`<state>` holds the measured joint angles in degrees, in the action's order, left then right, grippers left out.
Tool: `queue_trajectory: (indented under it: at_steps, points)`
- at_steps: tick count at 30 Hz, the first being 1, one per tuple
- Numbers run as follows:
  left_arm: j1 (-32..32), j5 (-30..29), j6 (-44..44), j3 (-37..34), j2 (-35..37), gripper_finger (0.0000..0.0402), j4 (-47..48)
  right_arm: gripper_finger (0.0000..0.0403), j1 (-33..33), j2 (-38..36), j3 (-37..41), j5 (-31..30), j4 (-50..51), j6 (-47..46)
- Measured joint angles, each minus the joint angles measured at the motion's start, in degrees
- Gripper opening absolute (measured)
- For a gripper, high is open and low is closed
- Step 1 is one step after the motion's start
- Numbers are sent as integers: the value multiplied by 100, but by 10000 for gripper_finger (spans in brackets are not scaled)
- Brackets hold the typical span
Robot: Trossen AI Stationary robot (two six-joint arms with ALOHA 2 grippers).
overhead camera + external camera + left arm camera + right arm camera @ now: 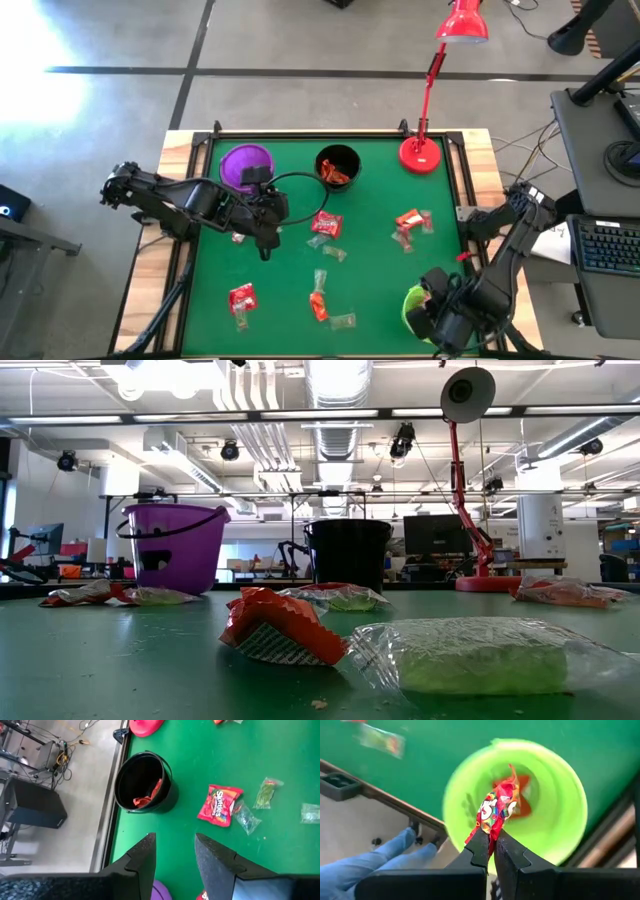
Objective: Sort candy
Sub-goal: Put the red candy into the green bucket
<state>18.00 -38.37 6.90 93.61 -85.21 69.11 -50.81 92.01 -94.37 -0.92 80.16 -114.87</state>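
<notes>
There are three cups: a purple cup (245,163), a black cup (337,166) and a green cup (417,306). There is one red lamp (421,152). About ten candy packs lie loose on the green table (380,280); some are too small to count for sure. Four of them are big red packs (328,224). One red candy (338,176) is in the black cup. There are two robot arms.

- The table (380,280) is covered in matt green felt-like cloth, framed by pale wood (176,150).
- The candy (283,628) is in crinkly, glossy foil and clear plastic wrappers.
- The green cup (560,785), purple cup (170,545) and black cup (170,795) are smooth plastic.
- The right gripper (492,851) has matt dark plastic jaws.
- The red lamp (421,152) is glossy.
</notes>
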Motion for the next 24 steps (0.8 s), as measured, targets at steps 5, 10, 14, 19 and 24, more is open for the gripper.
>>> queue_trajectory:
  at_steps: [5,10,14,19,24]
  points:
    - [0,0,0,-1,0,119,100,9,-121,0,424,485,-87,-514]
    - [0,0,-35,-1,0,119,183,20,-120,0,543,544,-202,-518]
    - [0,0,-39,-1,0,119,263,51,-120,0,540,544,-311,-509]
    - [0,0,-42,-1,2,119,438,91,-120,0,562,542,-292,-513]
    - [0,2,-19,-1,2,119,655,115,-110,0,564,274,-270,-515]
